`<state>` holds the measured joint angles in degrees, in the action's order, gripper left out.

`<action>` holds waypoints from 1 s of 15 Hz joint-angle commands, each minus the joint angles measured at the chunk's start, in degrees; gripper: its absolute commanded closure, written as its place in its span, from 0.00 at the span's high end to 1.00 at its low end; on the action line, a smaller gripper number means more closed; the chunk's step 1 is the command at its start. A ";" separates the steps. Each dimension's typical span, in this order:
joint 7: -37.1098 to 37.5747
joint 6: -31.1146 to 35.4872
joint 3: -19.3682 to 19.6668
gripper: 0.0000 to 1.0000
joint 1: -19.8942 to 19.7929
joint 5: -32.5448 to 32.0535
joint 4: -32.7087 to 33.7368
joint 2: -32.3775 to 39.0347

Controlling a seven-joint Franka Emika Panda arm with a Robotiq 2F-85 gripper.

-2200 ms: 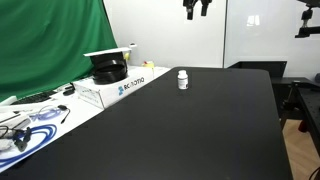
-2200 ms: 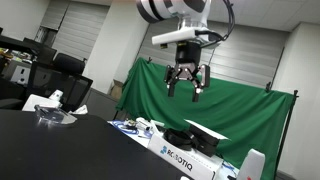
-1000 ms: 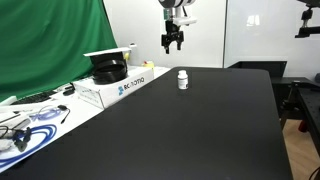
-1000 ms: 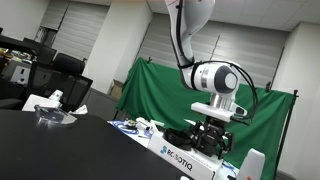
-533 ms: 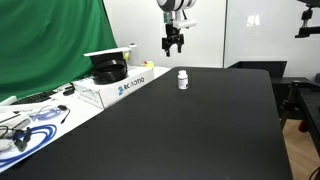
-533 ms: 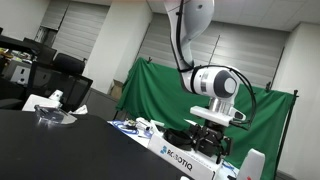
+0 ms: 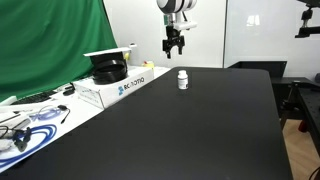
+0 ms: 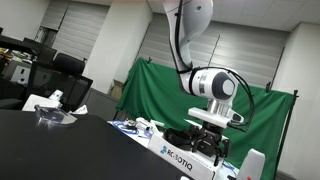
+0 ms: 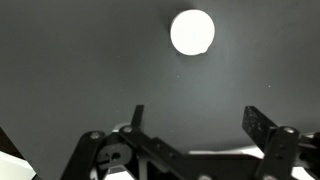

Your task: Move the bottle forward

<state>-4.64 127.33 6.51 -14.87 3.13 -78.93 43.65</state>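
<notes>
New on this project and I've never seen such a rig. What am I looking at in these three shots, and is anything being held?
This is one robot arm with a two-finger gripper, driven remotely by a person. Two pictures come from cameras standing in the room at different places. The third comes from a camera on the wrist, looking down past the gripper's fingers.

On the black table stands a small white cylindrical pill bottle with a white cap. In the wrist view it is the white round disc, seen from above. To one side sit a white box with a printed logo and some loose cables, with a green cloth backdrop behind them.

The gripper hangs in the air above the bottle. Its jaws are open and it holds nothing.
</notes>
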 commanded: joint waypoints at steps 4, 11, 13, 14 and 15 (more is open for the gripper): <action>0.74 2.79 -0.38 1.00 -0.18 0.72 -2.78 -0.17; 0.24 6.46 -2.29 1.00 -0.29 3.38 -9.21 -0.31; 0.32 7.26 -2.43 1.00 -0.18 3.76 -10.36 -0.25; 0.47 7.37 -2.38 1.00 -0.10 3.68 -10.77 -0.27; 0.76 7.37 -2.08 1.00 0.04 3.36 -11.05 -0.27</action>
<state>-4.69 134.03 4.25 -14.87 5.94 -88.31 44.17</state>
